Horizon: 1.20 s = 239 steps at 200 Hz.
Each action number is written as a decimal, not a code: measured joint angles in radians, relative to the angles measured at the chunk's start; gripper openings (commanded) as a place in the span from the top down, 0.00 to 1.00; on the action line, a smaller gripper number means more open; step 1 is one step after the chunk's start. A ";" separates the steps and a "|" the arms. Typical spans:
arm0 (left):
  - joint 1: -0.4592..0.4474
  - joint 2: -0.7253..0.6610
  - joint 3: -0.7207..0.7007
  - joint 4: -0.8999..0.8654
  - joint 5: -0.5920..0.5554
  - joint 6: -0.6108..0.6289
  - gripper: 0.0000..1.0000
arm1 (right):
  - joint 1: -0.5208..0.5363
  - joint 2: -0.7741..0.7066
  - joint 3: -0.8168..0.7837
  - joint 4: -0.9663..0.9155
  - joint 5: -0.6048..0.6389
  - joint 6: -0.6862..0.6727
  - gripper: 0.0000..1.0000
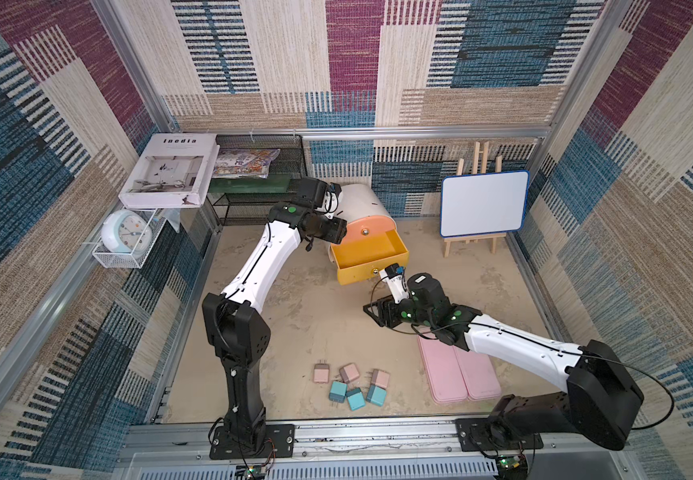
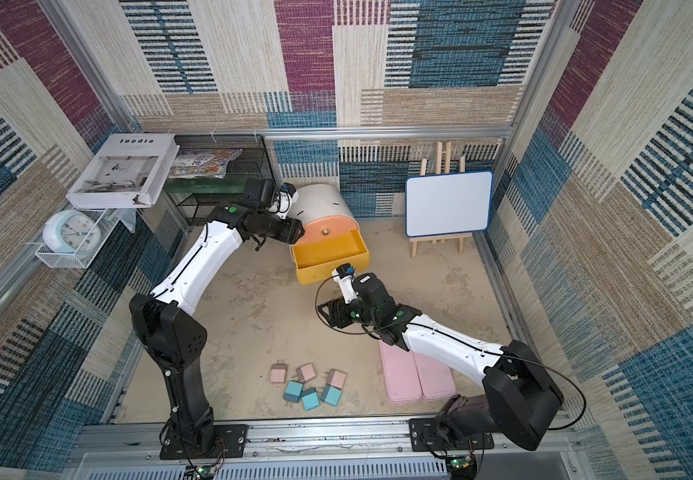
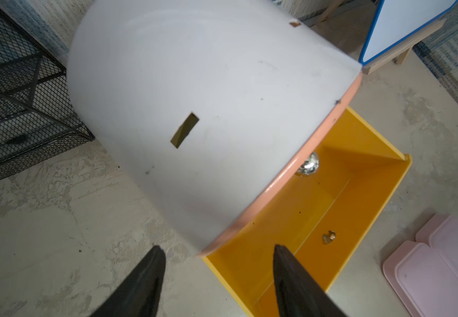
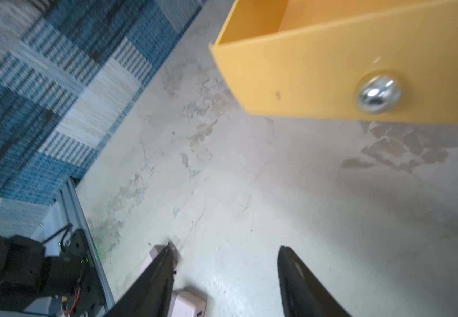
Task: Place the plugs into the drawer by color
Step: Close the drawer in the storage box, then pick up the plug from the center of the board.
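Patchwork woven walls all round, a mottled beige floor (image 1: 315, 316) underneath, and at the back stands the drawer (image 1: 361, 199), a white drum-shaped cabinet. Its peach front (image 1: 378, 224) sits on top with a small shiny knob (image 1: 364, 231). Below that the yellow drawer (image 1: 357, 274) is pulled right out, bright inside open to the room, a round metal knob (image 4: 377, 92) on its face. The left gripper (image 1: 338, 232) hovers at the corner where peach meets yellow, jaws apart, holding nothing. The right gripper (image 1: 372, 311) hangs low in front of the yellow drawer, jaws spread, empty too. Down by the front rail lie three pink plugs (image 1: 350, 372) in a row and three blue plugs (image 1: 355, 399) clustered just before them, near two flat pink cases (image 1: 457, 374).
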 measured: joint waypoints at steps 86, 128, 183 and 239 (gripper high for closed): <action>0.000 -0.023 -0.033 -0.026 0.006 -0.138 0.22 | 0.348 0.043 0.019 -0.483 0.214 0.024 0.37; -0.002 -0.032 -0.036 -0.026 0.023 -0.155 0.22 | 0.377 0.076 0.010 -0.530 0.219 0.037 0.37; -0.003 -0.032 -0.037 -0.026 0.045 -0.171 0.22 | 0.378 0.114 -0.006 -0.522 0.230 0.038 0.38; -0.003 -0.023 -0.031 -0.029 0.050 -0.171 0.21 | 0.378 0.166 0.024 -0.485 0.241 0.016 0.39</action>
